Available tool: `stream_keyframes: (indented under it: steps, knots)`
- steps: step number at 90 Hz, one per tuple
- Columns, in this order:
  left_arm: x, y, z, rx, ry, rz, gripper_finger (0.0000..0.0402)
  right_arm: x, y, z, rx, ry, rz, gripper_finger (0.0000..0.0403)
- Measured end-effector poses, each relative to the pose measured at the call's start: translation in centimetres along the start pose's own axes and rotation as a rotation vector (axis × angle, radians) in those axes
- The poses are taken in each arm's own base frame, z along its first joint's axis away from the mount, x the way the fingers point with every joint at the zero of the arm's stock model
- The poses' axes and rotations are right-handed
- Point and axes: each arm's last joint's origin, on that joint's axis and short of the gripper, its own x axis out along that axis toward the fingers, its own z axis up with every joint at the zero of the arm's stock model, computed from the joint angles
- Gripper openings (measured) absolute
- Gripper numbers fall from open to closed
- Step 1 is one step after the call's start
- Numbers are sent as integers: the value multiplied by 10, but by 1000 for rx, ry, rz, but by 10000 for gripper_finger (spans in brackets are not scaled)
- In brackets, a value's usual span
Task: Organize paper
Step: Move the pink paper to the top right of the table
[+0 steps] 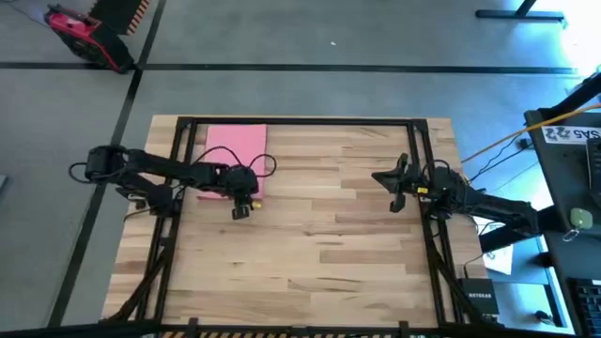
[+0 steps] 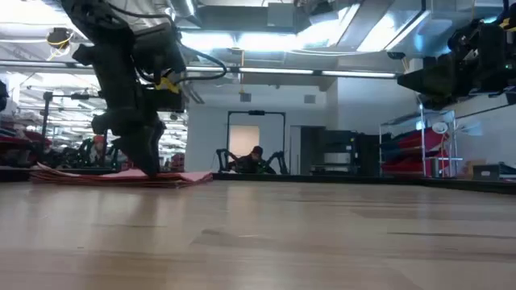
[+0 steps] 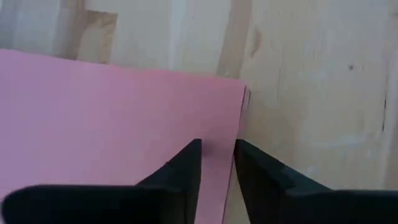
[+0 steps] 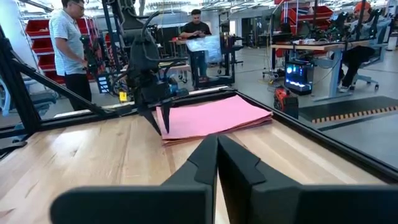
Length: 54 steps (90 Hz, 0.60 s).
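Pink paper (image 1: 237, 145), a flat matte stack, lies at the far left of the pale butcher-block table (image 1: 310, 244); lower sheets' colours are hidden. On its near corner the left gripper (image 3: 216, 163) stands, fingers narrowed to a slit over the edge. Right gripper (image 4: 217, 146) hovers over bare wood at the right, fingers nearly together. People stand behind.

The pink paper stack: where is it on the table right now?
In the high view, the pink paper stack lies at the table's far left, with the left gripper at its near edge.
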Motion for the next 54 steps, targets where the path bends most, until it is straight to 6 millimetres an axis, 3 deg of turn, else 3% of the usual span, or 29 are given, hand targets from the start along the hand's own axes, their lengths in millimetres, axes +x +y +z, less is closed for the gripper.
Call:
stream_keyframes:
  steps: [14,37,54]
  knots:
    - [0,-1,0,0,-1,-23,6,0,0,0,0,0,0,0]
    - [-1,-2,1,-1,-4,-72,0,0,0,0,0,0,0,0]
    - [-8,-1,15,2,-54,-96,0,0,0,0,0,0,-1,0]
